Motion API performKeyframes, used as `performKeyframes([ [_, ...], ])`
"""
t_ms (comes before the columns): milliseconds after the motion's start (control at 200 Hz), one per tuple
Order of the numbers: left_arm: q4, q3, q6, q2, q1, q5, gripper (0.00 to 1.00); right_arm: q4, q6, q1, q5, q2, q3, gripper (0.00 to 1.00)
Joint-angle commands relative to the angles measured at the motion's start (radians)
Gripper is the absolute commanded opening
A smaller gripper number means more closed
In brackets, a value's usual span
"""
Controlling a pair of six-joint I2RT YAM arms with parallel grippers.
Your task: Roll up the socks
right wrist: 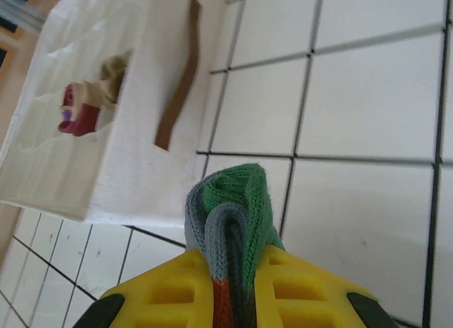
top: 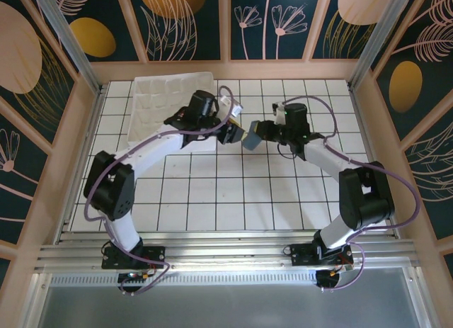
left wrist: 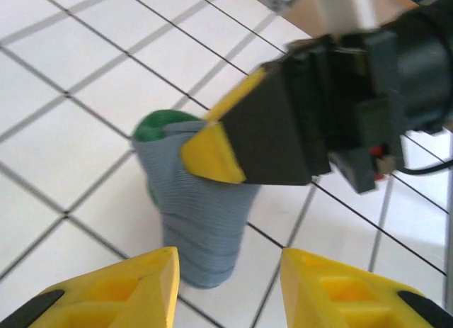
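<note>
Left wrist: ribbed blue-grey sock

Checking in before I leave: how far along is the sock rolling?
Looks done: a beige-and-red sock sits in the white box. In hand: the right gripper pinches the folded blue-grey sock, the left gripper open beside it. Left, probably: finishing that roll and boxing it.

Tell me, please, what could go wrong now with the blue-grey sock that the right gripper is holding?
1. The right gripper pinches the blue-grey sock only by a bunched end, and the rest hangs down loose; the fabric may slip out or unroll.
2. The left gripper is open just beside the sock's lower end and close to the right gripper; the two may bump, or it may catch only one layer.
</note>
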Motion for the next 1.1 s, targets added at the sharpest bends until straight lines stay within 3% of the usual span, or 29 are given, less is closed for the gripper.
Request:
performKeyframes([
  [0, -0.007, -0.032, -0.062, -0.053, 0.074, -0.154, 0.42, 0.086, -0.111, 0.058, 0.077, 0.034, 0.113, 0.00],
  [285, 0.022, -0.186, -0.229, -0.149, 0.279, -0.217, 0.33, 0.118, -0.264, 0.198, 0.184, 0.227, 0.393, 0.00],
  [556, -0.022, -0.155, -0.266, -0.066, 0.326, -0.211, 0.24, 0.105, -0.456, 0.297, 0.241, 0.387, 0.575, 0.00],
  [1096, -0.042, -0.092, -0.274, 0.119, 0.336, -0.198, 0.15, 0.106, -0.669, 0.331, 0.225, 0.420, 0.466, 0.00],
])
